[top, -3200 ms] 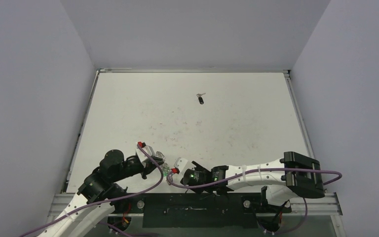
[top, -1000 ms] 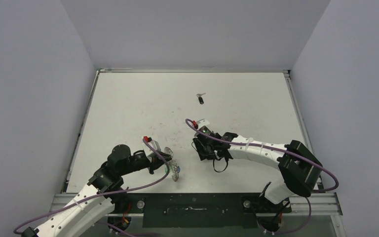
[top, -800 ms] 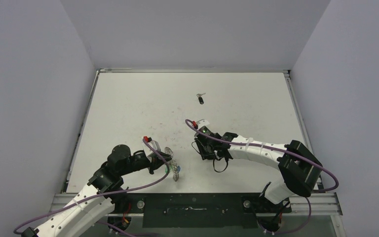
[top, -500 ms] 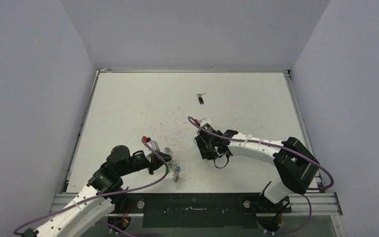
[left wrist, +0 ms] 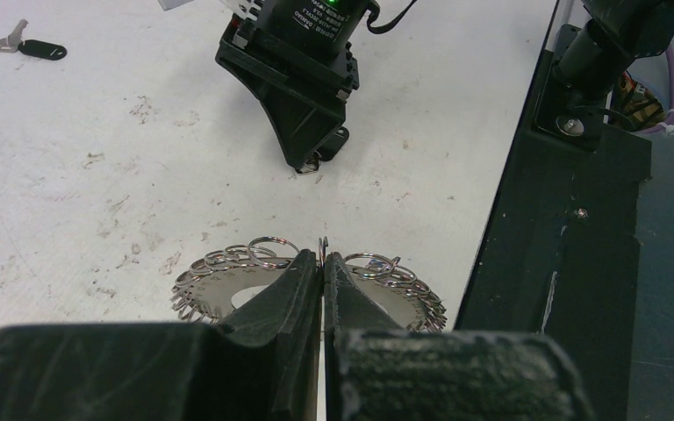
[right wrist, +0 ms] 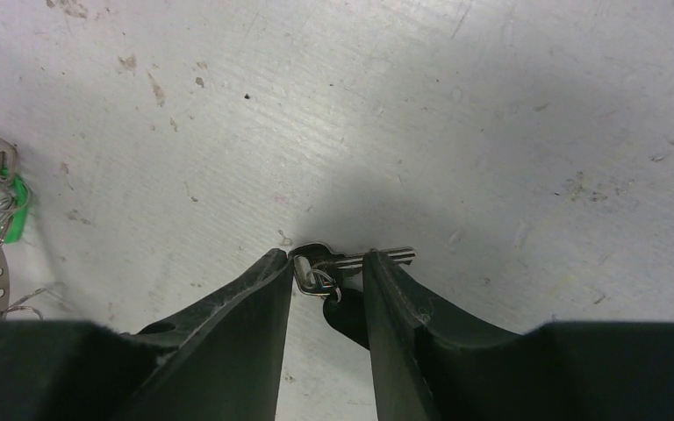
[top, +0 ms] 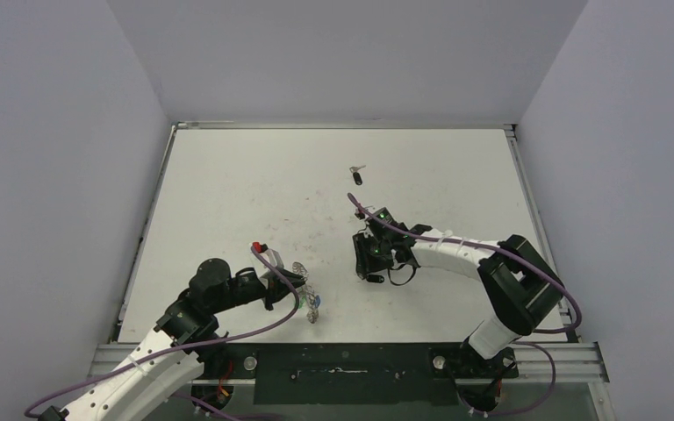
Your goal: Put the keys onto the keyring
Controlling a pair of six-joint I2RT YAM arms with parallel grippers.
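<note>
My left gripper point(top: 292, 287) point(left wrist: 323, 257) is shut on the rim of the keyring point(top: 303, 274) point(left wrist: 219, 282), a silvery disc edged with small loops, held on edge well above the table near the front. A green-headed and a blue-headed key hang on it point(right wrist: 9, 215). My right gripper point(top: 370, 275) point(right wrist: 326, 256) points down at the table, jaws parted a small way. They straddle one black-headed key point(right wrist: 391, 256) point(left wrist: 309, 167) that lies on the table with a small ring; its blade passes under the right finger. The second black-headed key point(top: 356, 176) point(left wrist: 39, 50) lies far back, alone.
The black front rail point(top: 342, 373) point(left wrist: 562, 219) runs along the near table edge, close to the keyring. Grey walls close in the table point(top: 228, 202) on three sides. The right arm's purple cable loops above the table by its wrist point(top: 355, 203).
Since 3.2 s ago my right gripper left the keyring and moved back across the table. Over the last second its wrist swung farther back while the tips stayed put. The left arm barely moved.
</note>
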